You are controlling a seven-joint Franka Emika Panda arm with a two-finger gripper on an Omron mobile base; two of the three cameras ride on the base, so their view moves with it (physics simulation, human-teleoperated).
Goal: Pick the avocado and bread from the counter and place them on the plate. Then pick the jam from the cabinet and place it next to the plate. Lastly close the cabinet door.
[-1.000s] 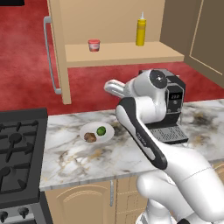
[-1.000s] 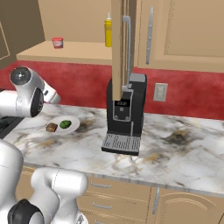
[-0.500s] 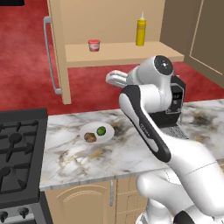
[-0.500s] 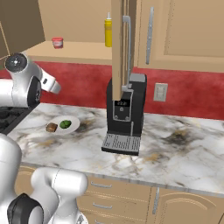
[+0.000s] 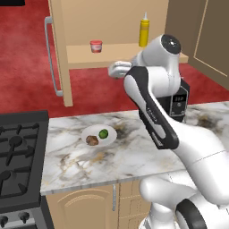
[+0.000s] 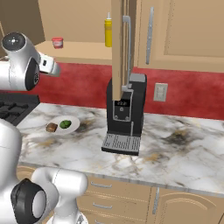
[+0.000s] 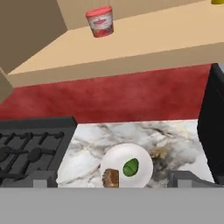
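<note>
The white plate (image 5: pixel 109 130) lies on the marble counter (image 5: pixel 134 154), carrying the green avocado (image 5: pixel 103 133) and the brown bread (image 5: pixel 92 140) side by side. On the open cabinet's shelf (image 5: pixel 116 56) stands the red jam (image 5: pixel 96 46), also seen as the jam (image 7: pixel 100 21) at the top of the hand view. My gripper (image 5: pixel 115 69) hangs open and empty just below the shelf's front edge, right of the jam and above the plate. Its fingertips (image 7: pixel 43 178) sit far apart. The cabinet door (image 5: pixel 57 49) stands swung open at the left.
A tall yellow squeeze bottle (image 5: pixel 143 29) stands on the shelf right of the jam. A black coffee machine (image 6: pixel 124 113) sits on the counter right of the plate. A dark stove (image 5: pixel 18 152) adjoins the counter's left end.
The arm has lifted the open gripper from over the plate up toward the shelf's edge. Avocado, bread and jam have stayed put.
</note>
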